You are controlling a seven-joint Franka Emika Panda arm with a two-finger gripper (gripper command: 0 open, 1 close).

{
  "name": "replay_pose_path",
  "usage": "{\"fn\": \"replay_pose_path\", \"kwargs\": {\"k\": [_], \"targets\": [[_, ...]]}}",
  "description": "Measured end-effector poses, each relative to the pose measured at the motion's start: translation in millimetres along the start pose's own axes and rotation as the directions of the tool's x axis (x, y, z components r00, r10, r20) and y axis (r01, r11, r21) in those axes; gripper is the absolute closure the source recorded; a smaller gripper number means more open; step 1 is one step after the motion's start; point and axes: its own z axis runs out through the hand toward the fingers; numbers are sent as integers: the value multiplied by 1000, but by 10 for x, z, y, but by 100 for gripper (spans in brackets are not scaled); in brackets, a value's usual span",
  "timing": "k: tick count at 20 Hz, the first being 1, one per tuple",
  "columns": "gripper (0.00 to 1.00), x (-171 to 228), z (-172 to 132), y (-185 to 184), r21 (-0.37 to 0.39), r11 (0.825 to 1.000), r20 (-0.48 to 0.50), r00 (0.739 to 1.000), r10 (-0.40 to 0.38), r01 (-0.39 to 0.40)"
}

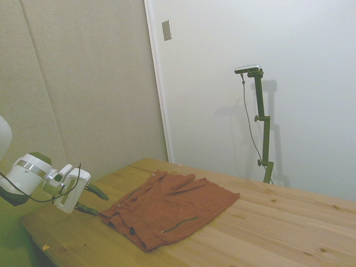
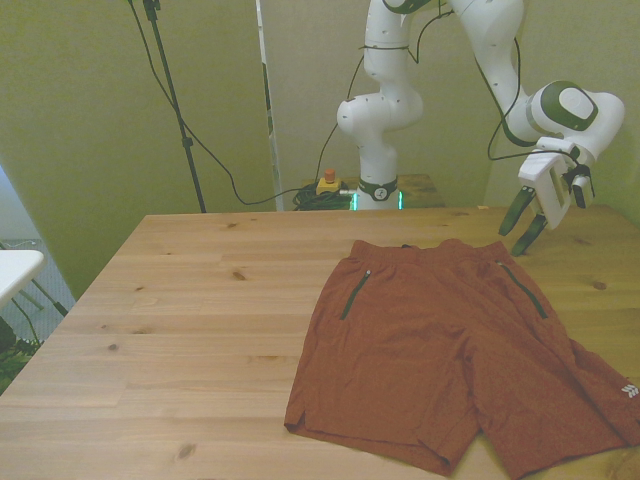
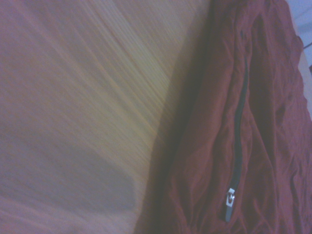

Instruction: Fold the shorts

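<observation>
The shorts [image 2: 440, 350] lie spread flat on the wooden bench [image 2: 180, 330], toward the front view's right, with the waistband on the far side and both legs pointing to the near edge. The hand [image 2: 527, 222] hangs just above the bench near the waistband corner at the front view's right, its two dark fingers [image 2: 516, 211] spread apart and holding nothing. In the wrist view, one dark pocket zipper [image 3: 237, 141] with a small metal pull shows close on the cloth.

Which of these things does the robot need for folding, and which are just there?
For the job:
- the shorts, spread flat
- the hand, open, beside the waistband corner

Just there:
- the wooden table
- the yellow device with a red button behind the table
</observation>
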Motion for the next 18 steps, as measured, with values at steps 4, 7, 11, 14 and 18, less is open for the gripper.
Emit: {"fn": "replay_pose_path", "kwargs": {"k": [4,7,11,14,18], "targets": [[0,22,177,86,-49,999,-3,1000,-1,1],[100,47,262,122,-62,998,-1,1000,4,-4],[100,47,266,122,-59,998,0,1000,4,-4],[100,40,272,126,-54,999,2,1000,4,-4],[100,16,331,147,-49,999,12,1000,4,-4]]}}
